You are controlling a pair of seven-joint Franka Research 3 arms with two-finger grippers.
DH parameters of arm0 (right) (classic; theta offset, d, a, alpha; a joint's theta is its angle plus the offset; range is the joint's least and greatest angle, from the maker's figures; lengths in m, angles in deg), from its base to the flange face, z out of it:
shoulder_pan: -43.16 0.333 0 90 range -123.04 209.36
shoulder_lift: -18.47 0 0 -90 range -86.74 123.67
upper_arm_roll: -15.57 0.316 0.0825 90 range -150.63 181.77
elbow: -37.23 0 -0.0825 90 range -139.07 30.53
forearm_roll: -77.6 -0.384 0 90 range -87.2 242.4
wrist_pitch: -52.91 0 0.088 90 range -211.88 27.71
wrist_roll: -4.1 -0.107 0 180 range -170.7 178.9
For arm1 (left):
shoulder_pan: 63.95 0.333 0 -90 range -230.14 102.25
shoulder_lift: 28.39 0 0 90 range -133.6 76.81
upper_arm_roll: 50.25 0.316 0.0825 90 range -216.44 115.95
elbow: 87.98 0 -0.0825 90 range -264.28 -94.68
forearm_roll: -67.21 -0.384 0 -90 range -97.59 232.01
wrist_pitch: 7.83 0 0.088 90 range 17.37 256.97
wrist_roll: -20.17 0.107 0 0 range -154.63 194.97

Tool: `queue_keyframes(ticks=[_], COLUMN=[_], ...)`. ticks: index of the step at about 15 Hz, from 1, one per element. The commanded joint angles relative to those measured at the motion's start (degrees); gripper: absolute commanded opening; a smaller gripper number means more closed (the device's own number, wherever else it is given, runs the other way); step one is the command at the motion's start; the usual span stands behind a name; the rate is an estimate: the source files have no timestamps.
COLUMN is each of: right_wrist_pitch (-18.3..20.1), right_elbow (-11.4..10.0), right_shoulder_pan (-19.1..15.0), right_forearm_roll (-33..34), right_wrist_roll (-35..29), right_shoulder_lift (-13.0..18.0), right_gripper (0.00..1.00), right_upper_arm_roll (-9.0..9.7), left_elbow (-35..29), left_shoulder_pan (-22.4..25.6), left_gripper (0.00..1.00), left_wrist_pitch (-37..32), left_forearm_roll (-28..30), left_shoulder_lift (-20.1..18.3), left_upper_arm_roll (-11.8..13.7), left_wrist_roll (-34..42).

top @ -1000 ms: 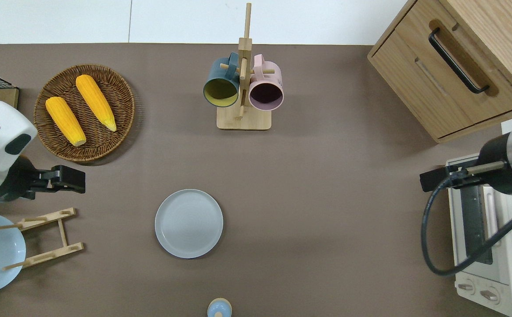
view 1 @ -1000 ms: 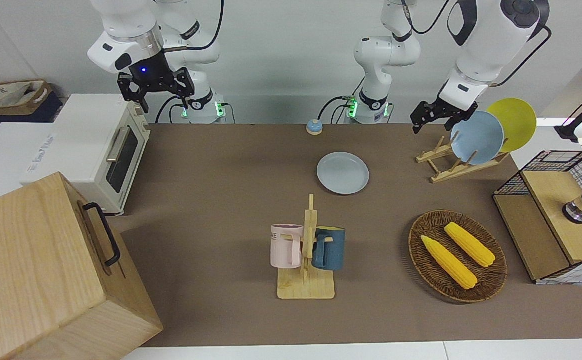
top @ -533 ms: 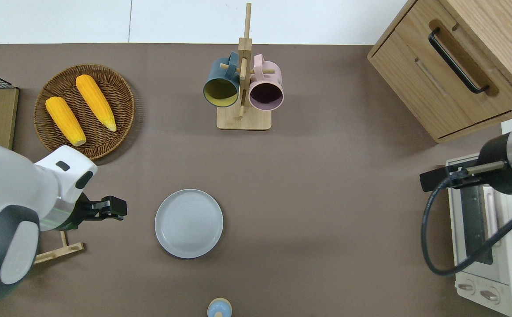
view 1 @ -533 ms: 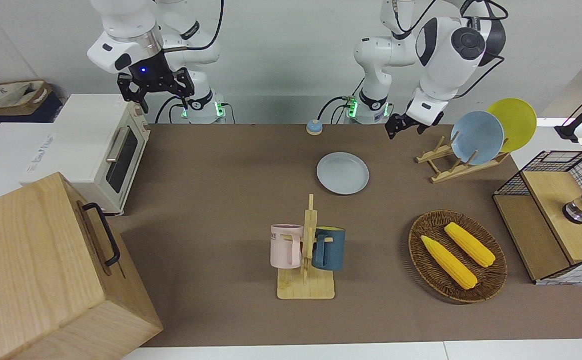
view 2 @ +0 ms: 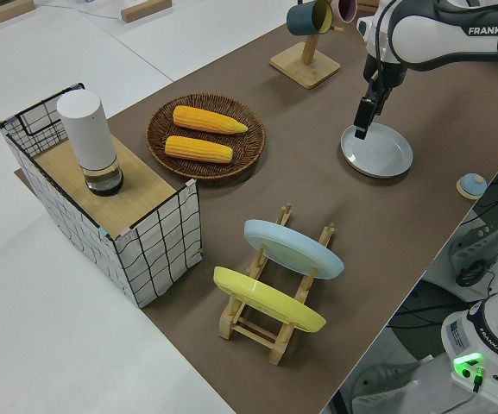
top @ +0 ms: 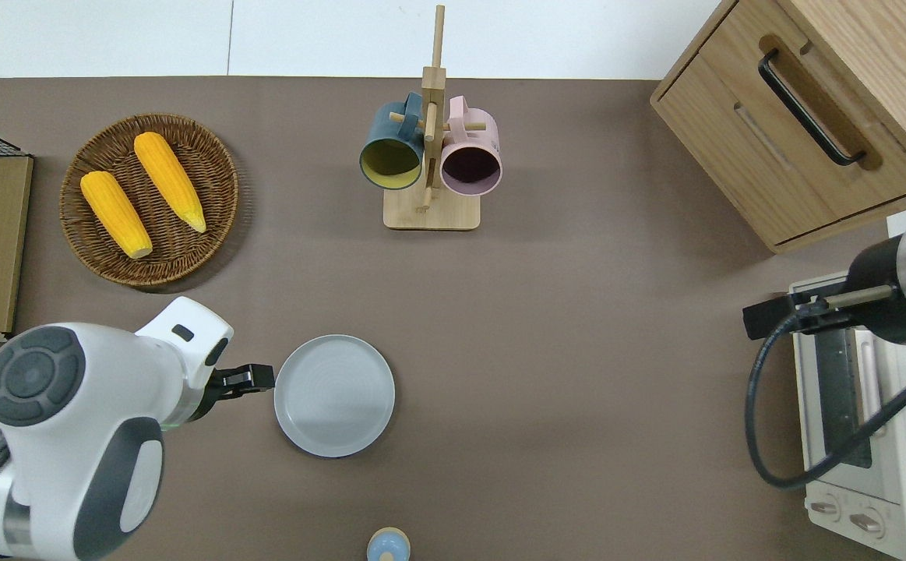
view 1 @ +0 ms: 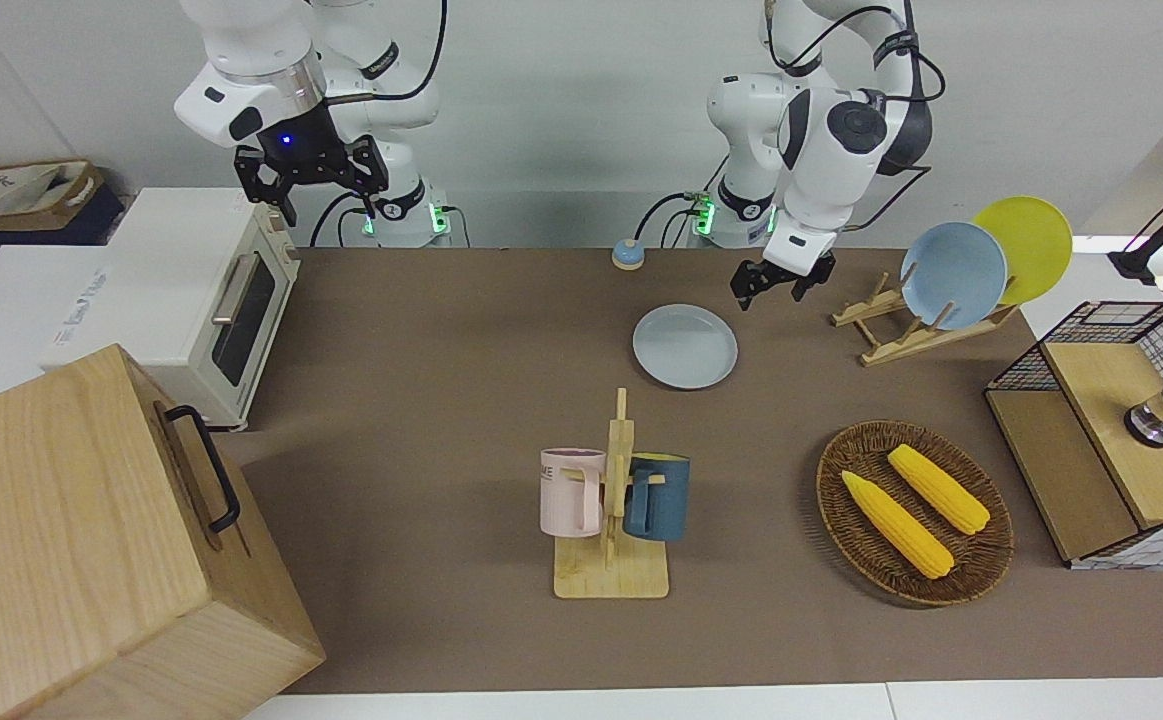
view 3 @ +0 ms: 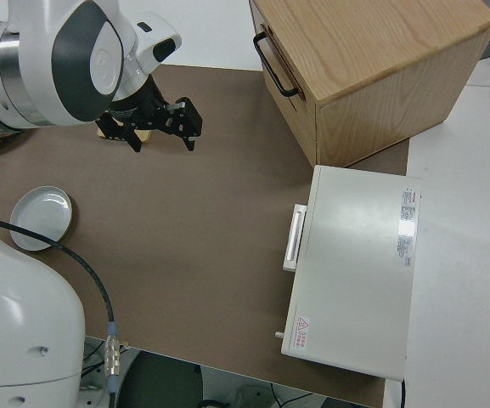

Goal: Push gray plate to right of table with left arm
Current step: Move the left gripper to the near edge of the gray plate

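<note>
The left gripper (top: 259, 379) hangs above and just beside the rim of the gray plate (top: 334, 395), on the plate's side toward the left arm's end of the table (top: 577, 327); it does not touch the rim, and its fingers are wide apart. The plate lies flat, hollow side up; being round, it has no long axis. It rests mid-table, nearer to the robots than the mug rack (top: 429, 156). The right gripper (view 1: 311, 175), fingers spread wide, is parked.
</note>
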Motion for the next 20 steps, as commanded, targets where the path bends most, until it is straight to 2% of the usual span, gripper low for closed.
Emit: queue_keyframes(ticks=[1,7,9,18,19,20], right_wrist_pitch=[0.9,0.9,0.9,0.9,0.9,0.9], right_elbow=[0.5,0.5,0.5,0.5,0.5,0.5], right_shoulder_pan=[-1.1,-1.1,-1.1,-1.1,-1.1,-1.1], right_forearm_roll=[-0.3,-0.3,-0.2,-0.3,-0.3,-0.3], right_wrist_roll=[-0.7,-0.7,-0.7,-0.7,-0.7,-0.7], right_shoulder_lift=[0.2,0.2,0.2,0.2,0.2,0.2], right_gripper=[0.983,0.983,0.983,0.983,0.983,0.983], right_upper_arm_roll=[0.88,0.88,0.88,0.96,0.96,0.88], left_elbow=[-9.9,-13.8,-13.9,-14.1,-14.1,-14.1], left_shoulder_pan=[0.0,0.0,0.0,0.6,0.6,0.6], left_gripper=[0.99,0.99,0.99,0.98,0.95,0.82], left_wrist_pitch=[11.5,21.2,22.3,27.9,28.0,27.9], left_forearm_roll=[1.1,1.4,1.4,0.7,0.7,0.7], left_shoulder_lift=[-2.3,1.2,2.7,7.1,7.3,7.3], left_upper_arm_roll=[-2.0,-4.0,-5.9,-6.1,-6.1,-6.1], left_wrist_roll=[-1.7,-4.2,-5.7,-6.2,-6.2,-6.2])
